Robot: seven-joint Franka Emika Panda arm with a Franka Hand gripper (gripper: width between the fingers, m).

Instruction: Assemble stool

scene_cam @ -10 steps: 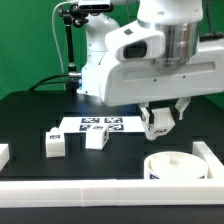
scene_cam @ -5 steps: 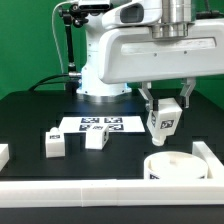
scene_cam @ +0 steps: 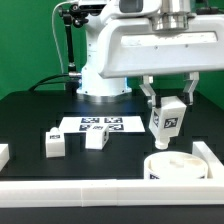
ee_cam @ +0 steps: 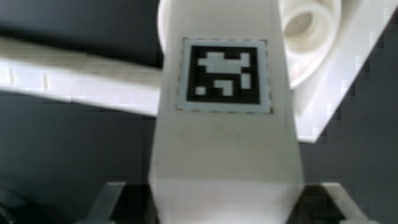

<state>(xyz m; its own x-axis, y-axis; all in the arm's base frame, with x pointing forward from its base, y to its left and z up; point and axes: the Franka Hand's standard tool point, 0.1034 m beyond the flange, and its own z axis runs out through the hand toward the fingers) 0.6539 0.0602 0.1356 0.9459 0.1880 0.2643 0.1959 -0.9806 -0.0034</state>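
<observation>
Looking at the exterior view, you find the gripper point(scene_cam: 167, 106) clamped on one leg point(scene_cam: 166, 124) of the stool, its two fingers pressed against opposite sides of the leg's upper end. The leg hangs upright in the air, clear of the black table point(scene_cam: 30, 115). It sits above the seat point(scene_cam: 178, 167), a little toward the exterior view's left of the seat's middle, and does not touch it. A black-and-white tag point(scene_cam: 168, 123) on the leg faces the camera.

The seat, a thick round white disc, lies flat on the table just behind the long white rail point(scene_cam: 90, 193).

You see two more legs lying on the table, well apart from the seat toward the exterior view's left. One point(scene_cam: 96, 139) is closer to the seat and the other point(scene_cam: 54, 143) is farther out. The marker board point(scene_cam: 98, 125) lies flat beyond the seat on that same side, with the closer leg at its front edge. A white piece point(scene_cam: 3, 155) farthest from the seat is cut off by the frame, and you cannot tell what it is.

From the wrist view, the held leg point(ee_cam: 222, 140) fills the middle, its tag point(ee_cam: 224, 78) sharp. A light grey finger point(ee_cam: 118, 198) shows on either side of it. The seat's curved white body point(ee_cam: 317, 40) shows beyond the leg.
</observation>
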